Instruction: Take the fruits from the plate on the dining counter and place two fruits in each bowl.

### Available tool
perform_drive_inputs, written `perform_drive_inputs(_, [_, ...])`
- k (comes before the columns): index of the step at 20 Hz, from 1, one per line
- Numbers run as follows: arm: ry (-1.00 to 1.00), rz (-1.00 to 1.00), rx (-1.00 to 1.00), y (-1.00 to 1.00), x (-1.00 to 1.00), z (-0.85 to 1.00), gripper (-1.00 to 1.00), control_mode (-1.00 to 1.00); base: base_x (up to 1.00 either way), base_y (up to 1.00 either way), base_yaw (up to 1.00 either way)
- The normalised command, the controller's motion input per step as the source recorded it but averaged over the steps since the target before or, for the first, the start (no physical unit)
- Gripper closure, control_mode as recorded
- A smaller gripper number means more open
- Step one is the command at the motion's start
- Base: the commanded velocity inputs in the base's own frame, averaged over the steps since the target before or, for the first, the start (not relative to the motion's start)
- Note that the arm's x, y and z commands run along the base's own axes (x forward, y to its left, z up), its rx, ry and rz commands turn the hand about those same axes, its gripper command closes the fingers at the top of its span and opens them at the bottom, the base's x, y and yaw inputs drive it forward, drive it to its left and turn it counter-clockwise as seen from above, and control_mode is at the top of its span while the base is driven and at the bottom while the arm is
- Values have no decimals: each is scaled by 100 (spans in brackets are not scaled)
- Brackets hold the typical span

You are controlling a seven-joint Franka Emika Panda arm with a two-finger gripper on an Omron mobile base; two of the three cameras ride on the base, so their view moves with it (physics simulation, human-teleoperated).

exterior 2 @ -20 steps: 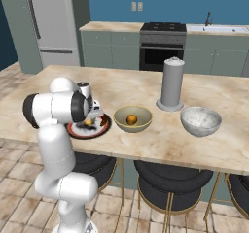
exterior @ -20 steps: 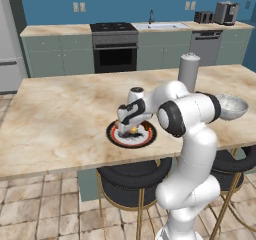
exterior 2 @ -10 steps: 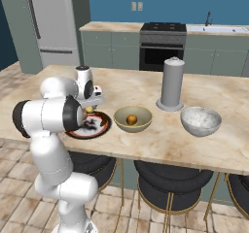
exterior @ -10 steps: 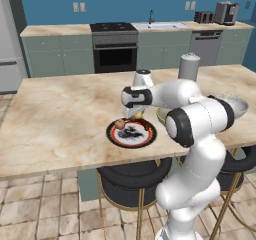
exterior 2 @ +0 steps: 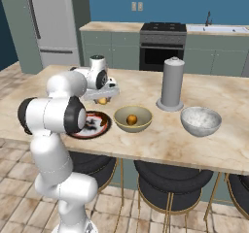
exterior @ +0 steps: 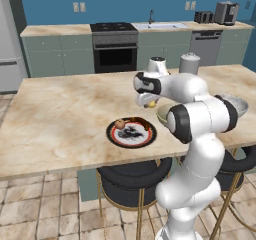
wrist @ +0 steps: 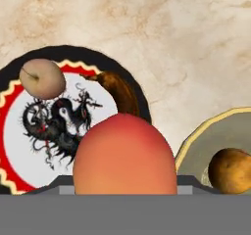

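Observation:
My gripper hangs above the dining counter, between the plate and the olive-yellow bowl, shut on an orange fruit that looms large in the hand view. On the plate with the black rim lie a pale peach fruit and a dark brown fruit. The olive-yellow bowl holds one brownish-orange fruit. Further right stands the white-grey speckled bowl, with nothing showing inside it.
A tall grey cylinder stands on the counter behind the two bowls. Black stools are tucked under the counter's front edge. The back wall carries the stove and sink run.
The gripper has risen from the plate with the orange fruit in it and moved toward the olive-yellow bowl. Two fruits stay on the plate.

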Motion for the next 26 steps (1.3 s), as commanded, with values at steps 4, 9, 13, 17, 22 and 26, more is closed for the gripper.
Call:
perform_drive_inputs(4, [13,-23,0,-98,36,0,100,-100,0,0,0])
perform_drive_inputs(9, [14,-27,0,-100,20,-8,100,-100,0,0,0])
perform_drive_inputs(13, [12,-14,0,-46,1,-18,100,-100,0,0,0])
perform_drive_inputs(17, [9,0,0,0,8,-13,100,-100,0,0,0])
perform_drive_inputs(22, [13,4,0,0,9,-32,100,-100,0,0,0])
perform_drive_inputs(26, [19,1,0,-3,0,-62,100,-100,0,0,0])
